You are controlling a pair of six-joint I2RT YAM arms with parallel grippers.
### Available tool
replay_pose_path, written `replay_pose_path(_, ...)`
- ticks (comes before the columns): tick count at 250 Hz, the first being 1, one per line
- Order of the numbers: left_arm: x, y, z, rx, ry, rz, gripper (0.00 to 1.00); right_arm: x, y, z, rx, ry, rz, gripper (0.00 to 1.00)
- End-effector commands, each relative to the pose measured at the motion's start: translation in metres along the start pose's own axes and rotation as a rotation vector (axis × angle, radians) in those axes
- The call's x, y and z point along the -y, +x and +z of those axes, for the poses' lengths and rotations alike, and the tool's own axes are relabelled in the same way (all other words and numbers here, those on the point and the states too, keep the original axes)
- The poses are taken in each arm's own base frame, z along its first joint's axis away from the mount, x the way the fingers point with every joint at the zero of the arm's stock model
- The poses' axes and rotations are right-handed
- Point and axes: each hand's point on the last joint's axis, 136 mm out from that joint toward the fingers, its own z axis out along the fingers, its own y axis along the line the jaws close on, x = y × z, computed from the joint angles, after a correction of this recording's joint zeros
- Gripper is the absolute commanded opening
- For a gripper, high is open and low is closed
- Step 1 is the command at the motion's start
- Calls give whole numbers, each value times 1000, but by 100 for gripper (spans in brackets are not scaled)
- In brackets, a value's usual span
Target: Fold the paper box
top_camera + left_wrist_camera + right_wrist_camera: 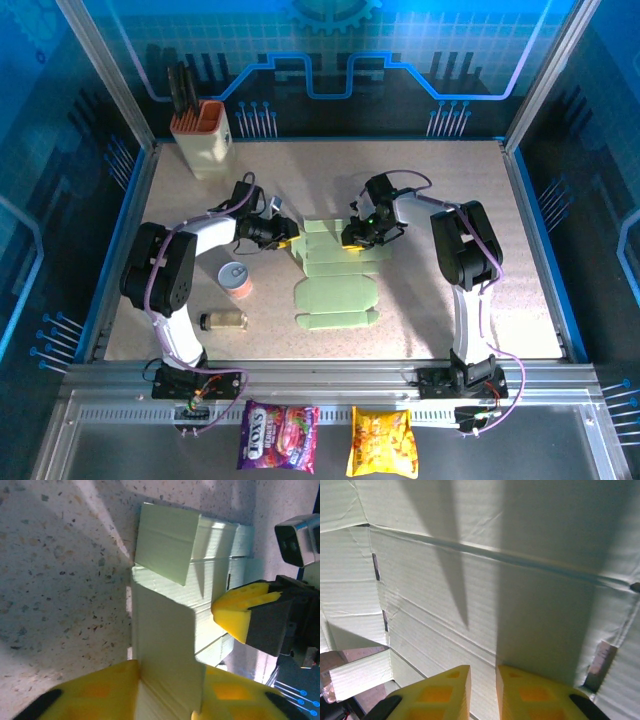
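The paper box lies as a flat pale mint-green die-cut sheet in the middle of the table. My left gripper is at the sheet's far left corner. In the left wrist view a raised flap fills the gap between its spread yellow fingers, so the left gripper is open around it. My right gripper is at the sheet's far right part. Its tips are almost together against the creased cardboard, with nothing between them. One of its yellow fingers appears in the left wrist view.
A cream holder with an orange rim stands at the back left. A small can and a lying jar sit left of the sheet. Two snack bags lie in front of the rail.
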Motion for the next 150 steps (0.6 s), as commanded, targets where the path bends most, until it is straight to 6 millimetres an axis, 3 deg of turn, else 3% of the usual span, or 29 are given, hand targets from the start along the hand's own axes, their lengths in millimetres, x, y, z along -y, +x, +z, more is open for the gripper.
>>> replay_pose_path(1,1,6,5,-33,23,-14,38,7,9,9,-36,0,27,22)
replay_pose_path(73,-21,7,6,-41,-108,-21,44,7,9,9,-38,0,30,23)
replay_pose_path(123,-31,8,0,-30,-193,-9,38,7,8,9,-39,1,28,22)
replay_pose_path(150,-28,8,-3,-25,-201,14,28,5,7,8,-35,0,25,22)
